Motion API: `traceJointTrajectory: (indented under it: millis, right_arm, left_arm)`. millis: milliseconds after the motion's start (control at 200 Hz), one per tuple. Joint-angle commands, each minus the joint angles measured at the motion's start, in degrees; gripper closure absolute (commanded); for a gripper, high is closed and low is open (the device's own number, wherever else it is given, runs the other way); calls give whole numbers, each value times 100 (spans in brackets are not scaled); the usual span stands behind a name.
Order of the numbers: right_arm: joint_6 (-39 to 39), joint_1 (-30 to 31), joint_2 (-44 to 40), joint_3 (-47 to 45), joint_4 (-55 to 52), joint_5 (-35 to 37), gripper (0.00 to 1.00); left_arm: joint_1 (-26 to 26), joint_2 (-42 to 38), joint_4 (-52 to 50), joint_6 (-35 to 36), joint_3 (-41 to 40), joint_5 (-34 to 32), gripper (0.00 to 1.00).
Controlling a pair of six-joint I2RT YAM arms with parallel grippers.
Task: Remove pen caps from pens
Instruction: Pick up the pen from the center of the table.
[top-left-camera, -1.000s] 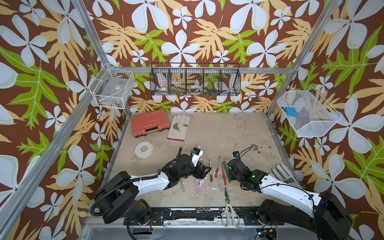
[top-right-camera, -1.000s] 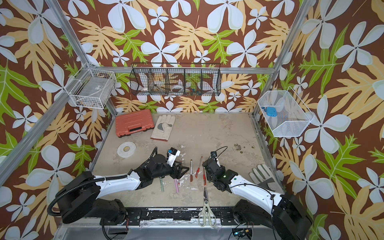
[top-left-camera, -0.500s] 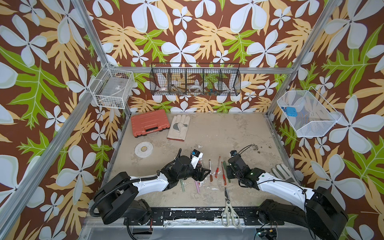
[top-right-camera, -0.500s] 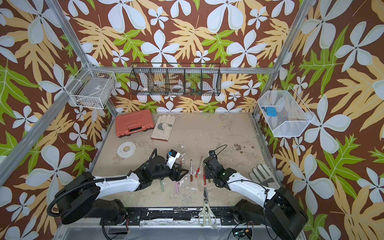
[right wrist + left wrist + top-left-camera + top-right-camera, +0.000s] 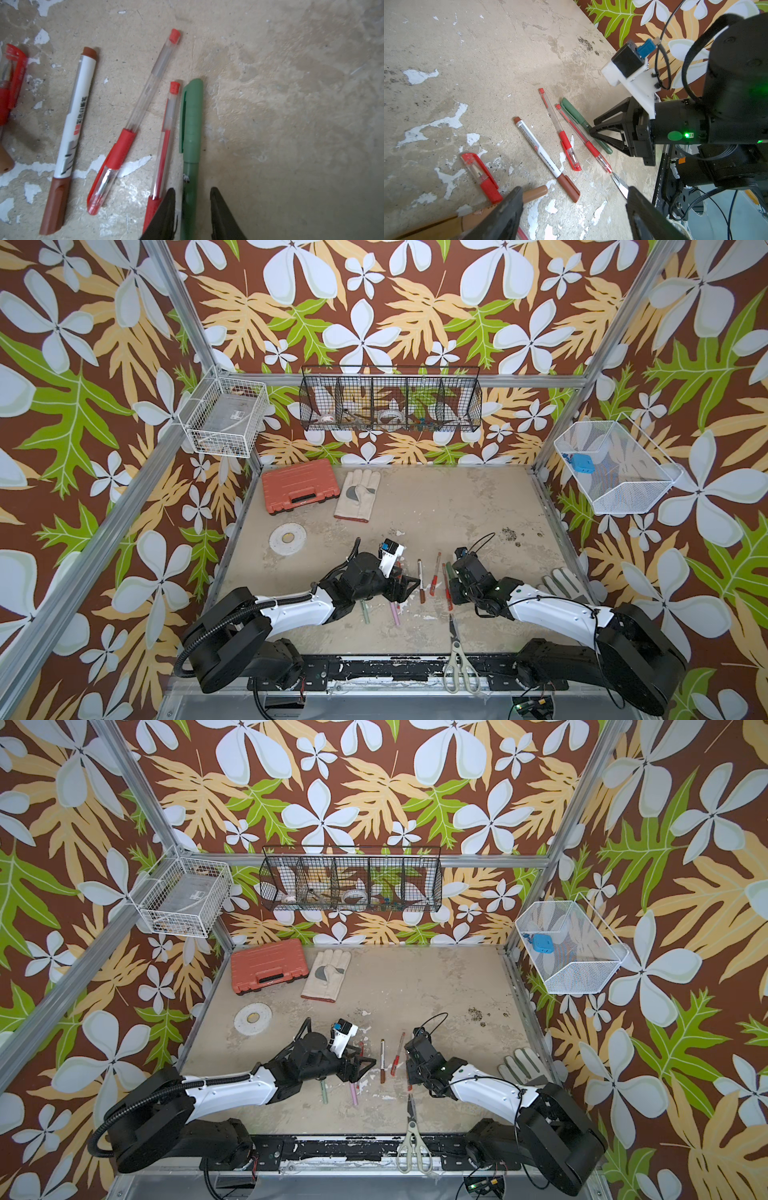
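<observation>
Several capped pens lie in the middle of the floor. The dark green pen (image 5: 191, 124) runs between the fingers of my right gripper (image 5: 192, 188), which straddles its barrel low to the floor. A gap shows between it and each finger, so the gripper is open. A red-and-clear pen (image 5: 166, 133) lies right beside it. My left gripper (image 5: 573, 189) hovers wide open over the brown cap (image 5: 569, 189) of the white-and-brown pen (image 5: 537, 145), and a tan pen (image 5: 533, 192) pokes out beside one finger. Pale green (image 5: 365, 611) and pink (image 5: 394, 612) pens lie by the left arm.
Scissors (image 5: 457, 655) lie at the front edge with their tip (image 5: 619, 184) near the pens. An orange case (image 5: 299, 485), a work glove (image 5: 357, 495) and a white disc (image 5: 287, 537) sit toward the back left. Another glove (image 5: 565, 583) lies at the right.
My right gripper has moved in over the dark green pen and its jaws have narrowed around it. The left arm has barely moved.
</observation>
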Motion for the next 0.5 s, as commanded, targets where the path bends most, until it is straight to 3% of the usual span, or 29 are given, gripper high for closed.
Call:
traceJointTrajectory:
  millis: [0, 110, 490]
  right_arm:
    - [65, 52, 100, 3, 101, -40, 74]
    - [87, 158, 208, 61, 51, 59, 83]
    - [95, 210, 55, 215, -83, 368, 92]
  left_arm:
    - [-2, -2, 168, 37, -17, -16, 21]
    - [-6, 18, 184, 36, -19, 2, 20]
    - [-3, 61, 698, 37, -208, 133, 19]
